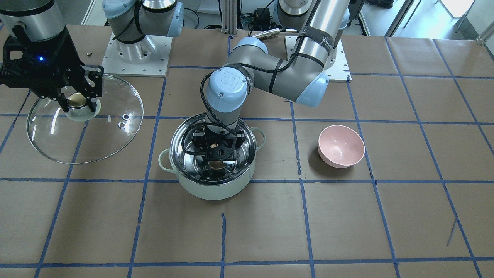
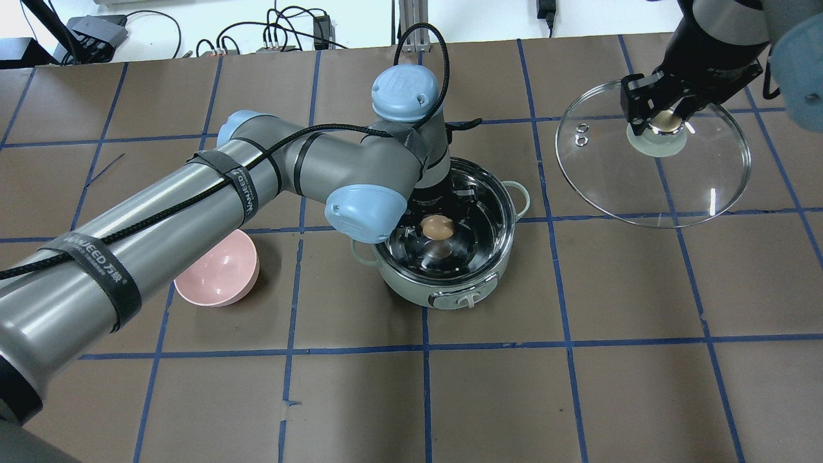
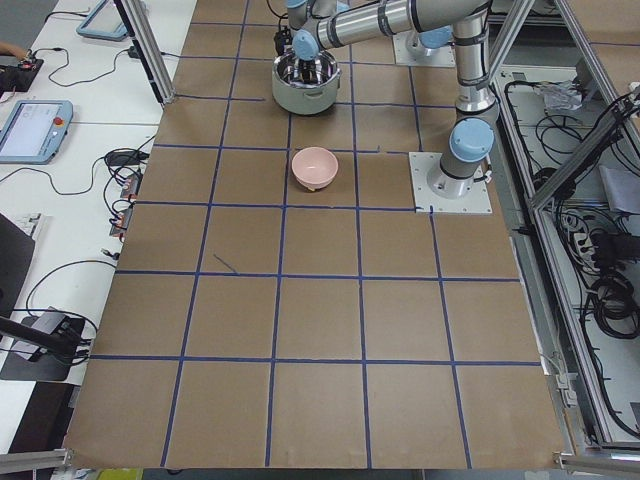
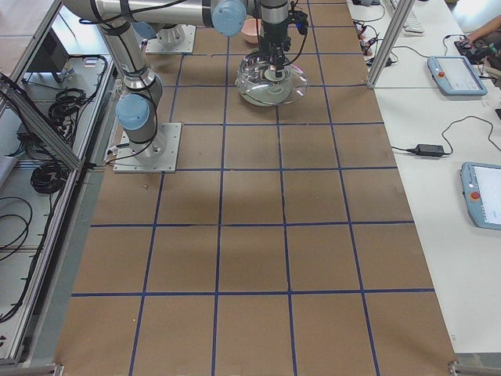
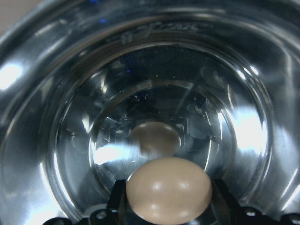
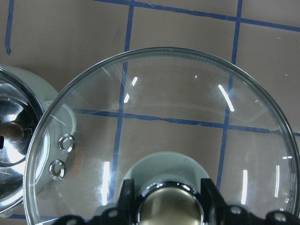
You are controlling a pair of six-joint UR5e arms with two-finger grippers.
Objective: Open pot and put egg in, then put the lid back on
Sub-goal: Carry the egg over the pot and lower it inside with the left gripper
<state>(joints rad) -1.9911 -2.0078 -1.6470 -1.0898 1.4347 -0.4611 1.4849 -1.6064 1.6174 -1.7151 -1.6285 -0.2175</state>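
Noted: egg point(image 2: 438, 227) was clamped in the left hand point(image 1: 216, 162), down inside the pot point(image 1: 216, 191). It should be lowered close to the floor under that hand before release, since a drop could crack it. Meanwhile the lid point(image 1: 104, 143) was gripped by its knob in the right hand point(image 1: 79, 101), off beside the pot. The gap under the egg was shown by the left wrist view only.

Pot point(image 1: 212, 190) stands mid-bench point(image 1: 347, 224), uncovered. Left end effector point(image 1: 216, 163) reaches down into it from above. Egg point(image 2: 438, 226) sits between its fingers, inside the pot walls and above the pot floor. Bowl point(image 2: 218, 270) is on the bench to the pot's left (robot's sides), apart from it. Lid point(image 1: 108, 131) is to the pot's right, not touching it, tilted and hanging by its knob from the right end effector point(image 1: 79, 101), clear of the bench.
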